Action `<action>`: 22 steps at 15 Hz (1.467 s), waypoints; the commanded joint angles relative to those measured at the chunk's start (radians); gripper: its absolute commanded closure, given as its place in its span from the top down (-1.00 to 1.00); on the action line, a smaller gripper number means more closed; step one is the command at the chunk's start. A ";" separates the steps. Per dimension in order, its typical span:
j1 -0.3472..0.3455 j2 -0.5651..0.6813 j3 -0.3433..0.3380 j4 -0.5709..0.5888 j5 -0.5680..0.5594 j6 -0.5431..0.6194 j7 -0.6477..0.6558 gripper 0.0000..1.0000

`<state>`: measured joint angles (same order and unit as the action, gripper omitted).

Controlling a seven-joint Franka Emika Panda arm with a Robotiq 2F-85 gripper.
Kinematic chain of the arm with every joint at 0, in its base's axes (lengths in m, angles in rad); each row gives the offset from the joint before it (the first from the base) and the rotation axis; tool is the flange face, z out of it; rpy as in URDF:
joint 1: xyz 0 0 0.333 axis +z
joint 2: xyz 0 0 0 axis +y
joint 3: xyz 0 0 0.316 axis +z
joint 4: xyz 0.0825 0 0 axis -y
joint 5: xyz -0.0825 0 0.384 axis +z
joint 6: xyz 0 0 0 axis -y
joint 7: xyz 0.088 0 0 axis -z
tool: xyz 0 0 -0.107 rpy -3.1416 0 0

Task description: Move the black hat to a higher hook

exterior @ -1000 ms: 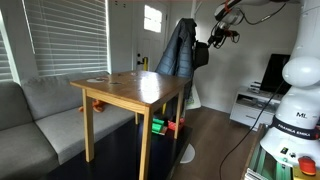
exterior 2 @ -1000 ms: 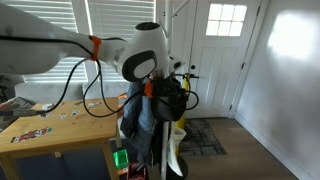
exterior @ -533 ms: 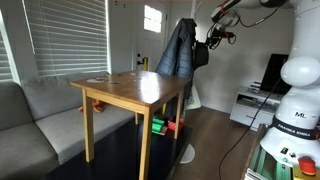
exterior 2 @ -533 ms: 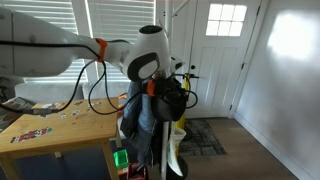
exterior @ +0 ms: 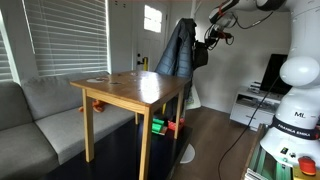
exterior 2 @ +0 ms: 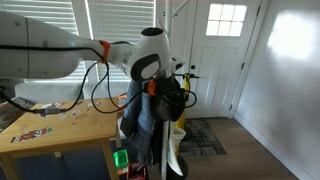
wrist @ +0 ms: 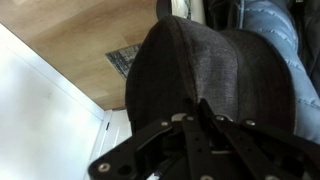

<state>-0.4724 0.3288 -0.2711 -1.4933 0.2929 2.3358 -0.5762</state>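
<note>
The pincer (wrist: pixel 200 108) was pressed together against the crown of the black hat (wrist: pixel 215 65), apparently pinching its fabric, since the hat, hanging on the coat stand (exterior: pixel 185 153) beside the jacket (exterior: pixel 176 50), had to be lifted free for a higher hook.

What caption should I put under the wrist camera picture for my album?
The gripper pinches the black hat beside the jacket, wooden floor below.
</note>
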 commanded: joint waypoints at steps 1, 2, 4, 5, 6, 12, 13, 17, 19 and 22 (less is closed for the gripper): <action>-0.037 0.022 0.028 0.050 0.013 -0.027 0.015 -0.96; -0.040 0.004 0.027 0.038 0.005 -0.033 0.011 -0.97; -0.046 -0.024 0.021 0.018 -0.004 -0.028 0.000 -0.96; -0.050 -0.042 0.016 0.007 -0.010 -0.024 -0.002 -0.96; -0.054 -0.062 0.008 -0.006 -0.020 -0.013 -0.004 -0.96; -0.056 -0.192 -0.054 -0.045 -0.101 -0.011 0.010 -0.96; -0.054 -0.210 -0.063 -0.042 -0.123 -0.009 0.019 -0.96; -0.038 -0.279 -0.094 -0.012 -0.211 -0.031 0.035 -0.96; -0.030 -0.307 -0.101 0.019 -0.244 -0.057 0.049 -0.96; -0.014 -0.315 -0.105 0.128 -0.257 -0.181 0.094 -0.96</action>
<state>-0.5213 0.0269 -0.3553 -1.4607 0.0769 2.2753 -0.5512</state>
